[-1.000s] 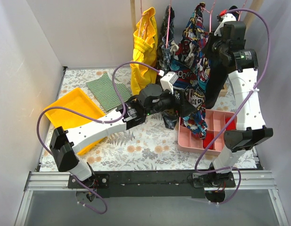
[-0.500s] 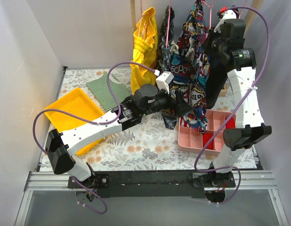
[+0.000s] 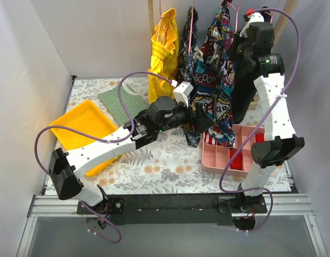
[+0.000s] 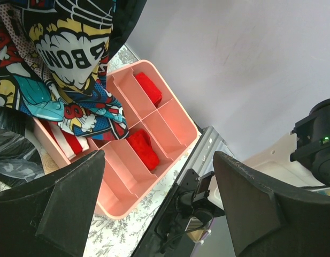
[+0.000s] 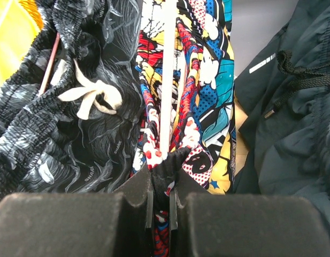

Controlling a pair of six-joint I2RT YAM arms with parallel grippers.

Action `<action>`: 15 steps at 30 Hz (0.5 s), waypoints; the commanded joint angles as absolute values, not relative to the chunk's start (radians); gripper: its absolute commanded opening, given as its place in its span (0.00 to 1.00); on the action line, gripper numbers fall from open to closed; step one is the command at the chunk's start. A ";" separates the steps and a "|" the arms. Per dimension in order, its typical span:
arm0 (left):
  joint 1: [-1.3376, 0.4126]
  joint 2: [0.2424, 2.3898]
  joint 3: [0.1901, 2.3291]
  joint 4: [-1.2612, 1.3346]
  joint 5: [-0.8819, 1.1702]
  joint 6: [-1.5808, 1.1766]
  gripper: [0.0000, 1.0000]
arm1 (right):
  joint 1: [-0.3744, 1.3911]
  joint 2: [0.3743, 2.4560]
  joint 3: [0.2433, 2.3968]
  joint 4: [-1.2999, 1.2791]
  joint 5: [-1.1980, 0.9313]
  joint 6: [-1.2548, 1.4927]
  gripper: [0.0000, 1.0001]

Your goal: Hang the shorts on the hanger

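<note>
The comic-print shorts hang at the back from my right gripper, which is shut on their waistband high by the rail. In the right wrist view the jaws pinch a fold of the shorts beside the pale pink hanger. A thin pink hanger wire shows at the top of the shorts and is mostly hidden. My left gripper is open and empty beside the shorts' lower part. In the left wrist view the shorts' hem hangs over the pink tray.
A yellow garment, a dark patterned garment and a black garment hang alongside. A pink compartment tray with red pieces lies under the shorts. A yellow tray and a green striped cloth lie at the left.
My right gripper has shifted a little at about the same height, keeping the shorts above the pink tray. My left arm has shifted a little back and left, still open.
</note>
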State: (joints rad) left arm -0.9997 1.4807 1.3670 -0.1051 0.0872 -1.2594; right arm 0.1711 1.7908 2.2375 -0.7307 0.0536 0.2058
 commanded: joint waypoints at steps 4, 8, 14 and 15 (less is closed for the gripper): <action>-0.989 1.402 1.335 -0.104 0.071 -1.244 0.83 | 0.169 1.752 2.186 -0.597 0.075 0.213 0.01; -0.982 1.391 1.321 -0.104 0.068 -1.244 0.84 | 0.167 1.727 2.142 -0.594 0.068 0.218 0.25; -0.970 1.368 1.301 -0.103 0.063 -1.244 0.85 | 0.169 1.668 2.065 -0.592 0.046 0.235 0.53; -0.966 1.365 1.298 -0.104 0.061 -1.244 0.85 | 0.170 1.642 2.031 -0.592 0.045 0.238 0.55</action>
State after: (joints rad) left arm -0.9829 1.4376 1.3121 -0.1047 0.0837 -1.2594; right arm 0.1711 1.7420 2.0769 -0.6521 0.0570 0.2260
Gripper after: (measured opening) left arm 0.843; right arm 0.508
